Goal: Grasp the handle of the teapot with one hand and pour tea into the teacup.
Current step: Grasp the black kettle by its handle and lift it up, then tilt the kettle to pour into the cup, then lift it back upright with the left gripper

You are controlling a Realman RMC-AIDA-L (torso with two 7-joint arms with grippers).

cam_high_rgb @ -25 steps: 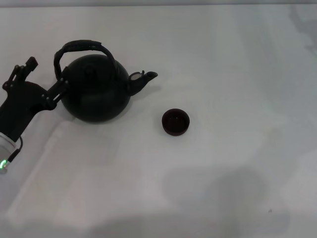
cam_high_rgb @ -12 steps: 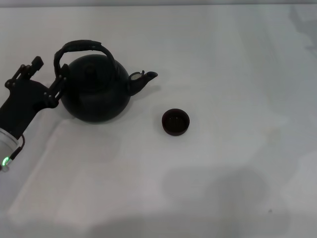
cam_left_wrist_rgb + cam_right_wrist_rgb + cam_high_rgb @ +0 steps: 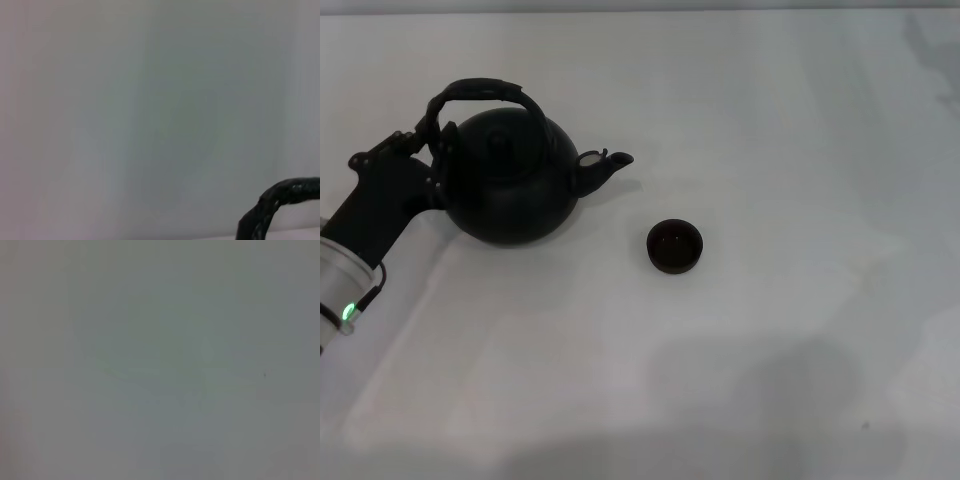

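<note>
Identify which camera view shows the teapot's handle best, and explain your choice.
The head view: the whole arched handle shows above the teapot, with the left gripper at its near end. The left wrist view catches only a curved piece; the right wrist view shows none.

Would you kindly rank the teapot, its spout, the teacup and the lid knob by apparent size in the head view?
1. Teapot, by far the largest.
2. Teacup.
3. Spout, close to the teacup in extent, so that order is unsure.
4. Lid knob, smallest.
</note>
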